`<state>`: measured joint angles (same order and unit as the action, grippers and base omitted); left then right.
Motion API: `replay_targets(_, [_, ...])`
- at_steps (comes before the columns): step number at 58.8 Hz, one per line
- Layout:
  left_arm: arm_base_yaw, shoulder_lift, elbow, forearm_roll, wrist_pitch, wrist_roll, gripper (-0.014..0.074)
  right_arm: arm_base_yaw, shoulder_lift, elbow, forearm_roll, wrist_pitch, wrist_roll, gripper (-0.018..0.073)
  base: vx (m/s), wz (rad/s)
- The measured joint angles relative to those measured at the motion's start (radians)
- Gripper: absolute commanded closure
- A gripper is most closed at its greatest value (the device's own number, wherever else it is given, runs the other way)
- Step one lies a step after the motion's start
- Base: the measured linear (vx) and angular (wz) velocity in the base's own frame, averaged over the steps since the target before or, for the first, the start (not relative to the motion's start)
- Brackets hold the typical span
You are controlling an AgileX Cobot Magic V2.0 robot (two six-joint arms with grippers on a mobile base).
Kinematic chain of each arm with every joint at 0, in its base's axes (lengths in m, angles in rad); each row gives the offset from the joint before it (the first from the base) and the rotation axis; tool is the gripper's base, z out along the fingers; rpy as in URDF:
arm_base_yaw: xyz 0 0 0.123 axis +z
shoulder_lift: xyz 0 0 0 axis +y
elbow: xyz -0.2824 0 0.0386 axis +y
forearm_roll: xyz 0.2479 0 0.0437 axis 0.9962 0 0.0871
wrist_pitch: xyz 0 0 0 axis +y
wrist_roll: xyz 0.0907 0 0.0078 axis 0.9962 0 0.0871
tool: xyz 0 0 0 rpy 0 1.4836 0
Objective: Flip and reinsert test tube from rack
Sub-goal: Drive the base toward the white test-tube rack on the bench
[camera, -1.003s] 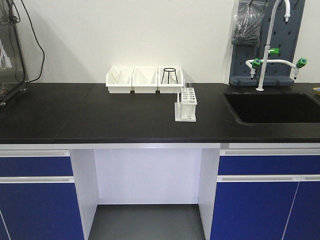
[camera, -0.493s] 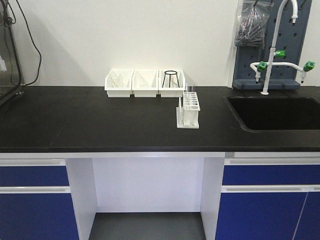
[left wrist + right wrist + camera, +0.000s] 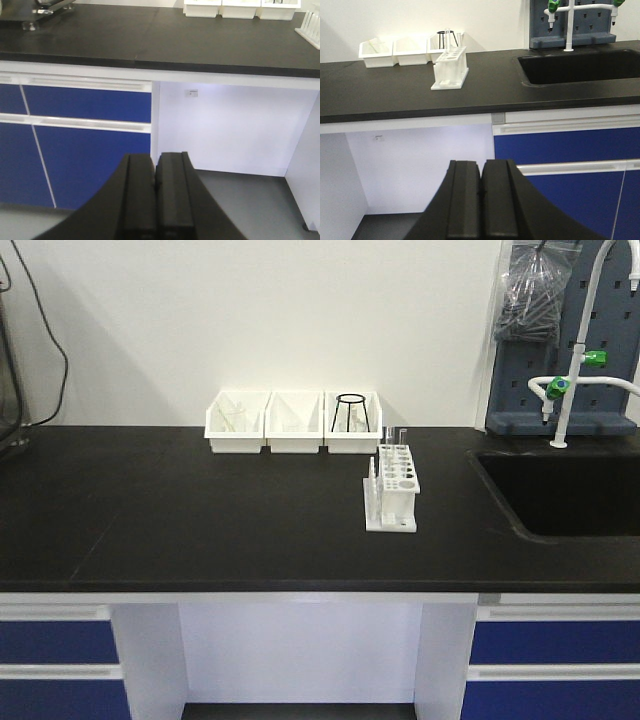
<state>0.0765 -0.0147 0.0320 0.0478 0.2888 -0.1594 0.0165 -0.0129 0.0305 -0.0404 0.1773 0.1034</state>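
The rack (image 3: 392, 490) stands upright on the black worktop (image 3: 200, 510), right of the middle and about midway between the back and front edges, with its long side running front to back and its pegs along the left side. At its far end at least one clear test tube (image 3: 389, 437) stands upright in a hole; how many there are is hard to tell. Behind the rack and slightly to its left, three white bins (image 3: 295, 423) sit in a row along the back edge, apart from the rack, and the right one holds a black wire stand (image 3: 351, 410). To the right a sink (image 3: 580, 495) is sunk into the worktop, with a green-handled tap (image 3: 575, 360) and a grey pegboard (image 3: 530, 370) behind it. The left gripper (image 3: 155, 170) and the right gripper (image 3: 481, 172) both hang low, well short of the front edge and facing the blue drawers (image 3: 85, 102), each with its jaws pressed together on nothing.
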Motion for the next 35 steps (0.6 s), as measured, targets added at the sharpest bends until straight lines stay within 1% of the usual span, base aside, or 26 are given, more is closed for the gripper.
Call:
replay_targets(18, [0.0,0.0,0.0,0.0,0.0,0.0,0.0603,0.0,0.0,0.0,0.0,0.0,0.0,0.0571,0.35,-0.06])
replay_targets(35, [0.0,0.0,0.0,0.0,0.0,0.0,0.0603,0.0,0.0,0.0,0.0,0.0,0.0,0.0571,0.42,-0.03])
